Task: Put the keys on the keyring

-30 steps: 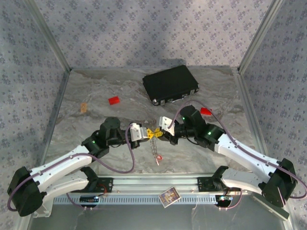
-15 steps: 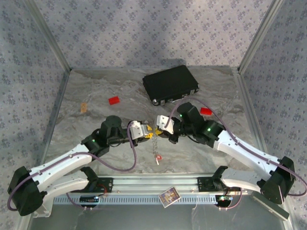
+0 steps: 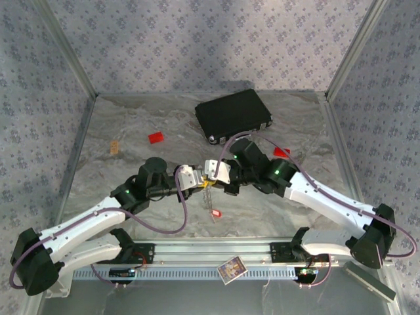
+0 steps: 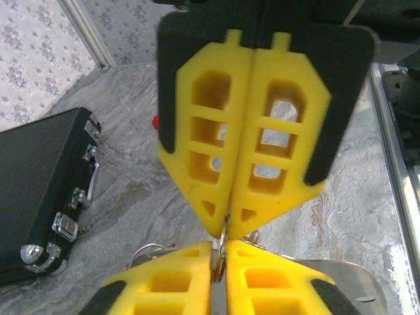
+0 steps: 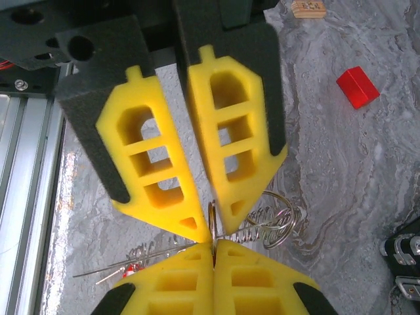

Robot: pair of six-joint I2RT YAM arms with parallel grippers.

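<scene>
Item: keyring [image 3: 206, 178], a thin metal loop with a coil of wire beside it, held up above the middle of the worktop [image 3: 131, 118], between the two arms. Left fingers [image 3: 199, 177]: nearly together, tips closing on the ring's edge; in the left wrist view their yellow pads [image 4: 203, 151] have a narrow gap between them, with the keyring [image 4: 222, 244] at the tips. Right fingers [image 3: 211, 174]: pinching the ring from the opposite side, tip to tip with the left pair; in the right wrist view their pads [image 5: 230, 131] meet flush along their length, with the points on the keyring [image 5: 213, 218]. Attached: a fine chain [image 3: 209, 195] running toward the near edge, ending at a red-tagged key [image 3: 214, 212]; whether that key hangs or rests on the surface cannot be told. Also present: black case [image 3: 233, 116] at the far centre; one red block [image 3: 156, 137] to its left, another red block [image 3: 281, 151] by the right arm; a small tan piece [image 3: 115, 147] at the far left; a printed card [image 3: 231, 268] on the front rail.
</scene>
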